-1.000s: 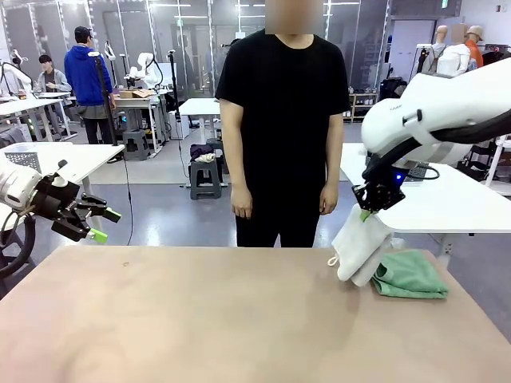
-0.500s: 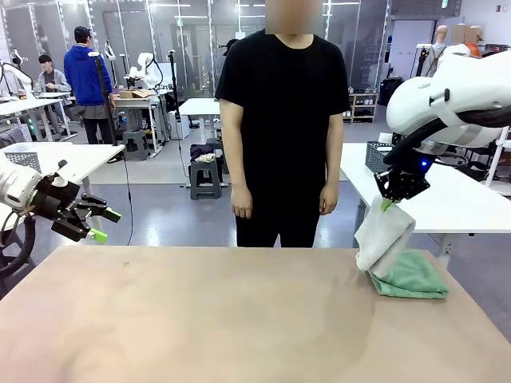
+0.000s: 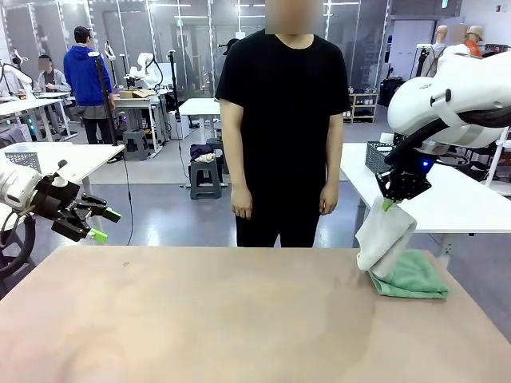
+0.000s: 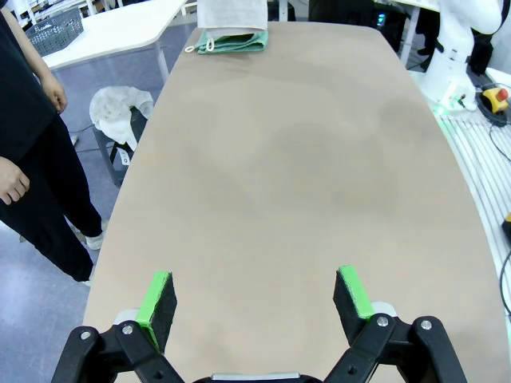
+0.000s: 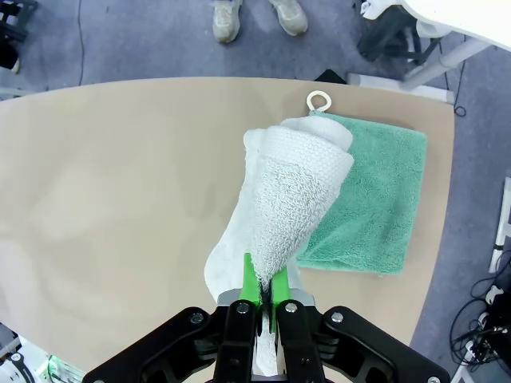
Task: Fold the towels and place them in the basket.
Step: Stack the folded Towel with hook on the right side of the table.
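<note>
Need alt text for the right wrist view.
The right hand, shut on a cream-white towel, holds it hanging over a folded mint green towel on the tan table.

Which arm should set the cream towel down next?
Right. The right gripper is shut on the cream towel, hanging over the green towel. The left gripper hangs open off the table's far left corner.

- I see a tan table (image 3: 200, 319) on a grey floor (image 3: 176, 215).
- White tables (image 3: 64, 159) stand behind.
- A stool (image 3: 205, 177) sits mid-room.
- Glass partitions (image 3: 144, 32) line the back under ceiling lights.
</note>
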Motion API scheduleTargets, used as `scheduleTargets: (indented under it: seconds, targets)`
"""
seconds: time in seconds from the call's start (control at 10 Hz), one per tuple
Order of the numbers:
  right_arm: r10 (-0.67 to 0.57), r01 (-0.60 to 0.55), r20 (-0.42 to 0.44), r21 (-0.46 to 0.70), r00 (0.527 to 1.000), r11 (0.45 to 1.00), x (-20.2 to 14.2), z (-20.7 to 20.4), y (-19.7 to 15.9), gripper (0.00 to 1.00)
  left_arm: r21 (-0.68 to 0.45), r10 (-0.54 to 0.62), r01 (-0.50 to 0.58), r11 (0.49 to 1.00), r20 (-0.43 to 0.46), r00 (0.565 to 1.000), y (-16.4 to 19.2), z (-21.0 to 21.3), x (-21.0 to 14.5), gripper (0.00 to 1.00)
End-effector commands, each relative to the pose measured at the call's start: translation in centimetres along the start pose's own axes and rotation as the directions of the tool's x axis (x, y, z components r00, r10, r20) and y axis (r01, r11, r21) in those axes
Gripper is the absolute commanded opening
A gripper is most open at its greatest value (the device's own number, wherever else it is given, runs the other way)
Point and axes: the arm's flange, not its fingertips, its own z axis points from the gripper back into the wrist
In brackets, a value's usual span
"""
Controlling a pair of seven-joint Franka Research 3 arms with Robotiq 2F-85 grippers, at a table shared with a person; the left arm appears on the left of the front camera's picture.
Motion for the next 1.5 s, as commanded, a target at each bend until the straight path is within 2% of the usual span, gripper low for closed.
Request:
scheduleTargets:
  seconds: [0.0, 0.1, 0.5, 1.0, 1.4]
  targets:
    - [0.001, -0.001, 0.001, 0.002, 1.000, 1.000, 0.0, 0.0, 0.1, 0.06, 0.002, -0.002, 0.002, 1.000, 0.000, 1.000, 0.0, 0.0, 0.1, 1.00]
    - [0.000, 0.000, 0.000, 0.000, 1.000, 1.000, 0.0, 0.0, 0.0, 0.07, 0.002, -0.002, 0.002, 1.000, 0.000, 1.000, 0.0, 0.0, 0.1, 1.00]
    - [0.048, -0.039, -0.061, 0.136, 0.997, 0.990, 1.4, -1.9, -2.8, 0.07, 0.002, -0.002, 0.002, 1.000, 0.000, 1.000, 0.0, 0.0, 0.1, 1.00]
    - [0.038, -0.029, -0.043, 0.181, 0.998, 0.983, 2.0, -2.5, -7.2, 0.07, 0.002, -0.002, 0.002, 1.000, 0.000, 1.000, 0.0, 0.0, 0.1, 1.00]
    - [0.026, -0.010, -0.067, 0.243, 0.997, 0.970, 2.4, -5.3, -11.1, 0.07, 0.002, -0.002, 0.002, 1.000, 0.000, 1.000, 0.0, 0.0, 0.1, 1.00]
